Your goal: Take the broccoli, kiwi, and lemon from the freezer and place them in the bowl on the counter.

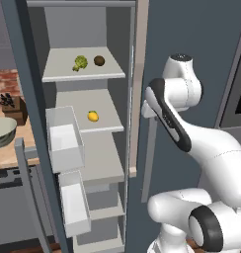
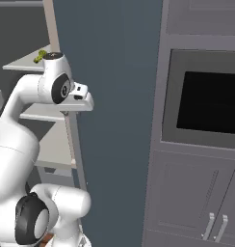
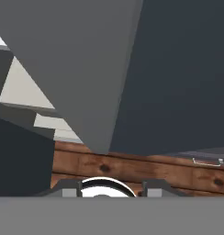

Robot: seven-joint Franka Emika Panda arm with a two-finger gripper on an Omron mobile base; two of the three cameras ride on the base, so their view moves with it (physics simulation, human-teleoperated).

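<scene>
Fingertips (image 3: 70, 189) barely rise above the bottom edge of your hand view, two dark stubs standing apart with a round white shape showing between them; how far they are spread you cannot tell from so little, so treat the grip as unknown. Ahead of them runs a brown wooden floor (image 3: 146, 167), and above it the dark grey freezer (image 3: 178, 78) wall and a lighter grey panel meet in a sharp edge that comes down towards the floor just ahead of the hand, with pale shelf edges off to the left.

Turn to the left base view. Your arm (image 1: 191, 138) is folded beside the open freezer, outside its right wall, its hand end close to that wall. The broccoli (image 1: 80, 63), bumpy yellow-green, sits on the top white shelf with the dark brown kiwi (image 1: 99, 61) near it on the right, not touching. The lemon (image 1: 93, 116), bright yellow, lies alone on the shelf below. Clear door bins (image 1: 65, 141) on the open door crowd the left side of the opening. The bowl (image 1: 4, 132) rests on the counter (image 1: 16, 148) at far left, beyond the door.

From the right base view, you see the arm's upper joint against the freezer's edge, with the broccoli just visible on the top shelf behind it. A built-in oven (image 2: 211, 101) stands to the right, well apart.
</scene>
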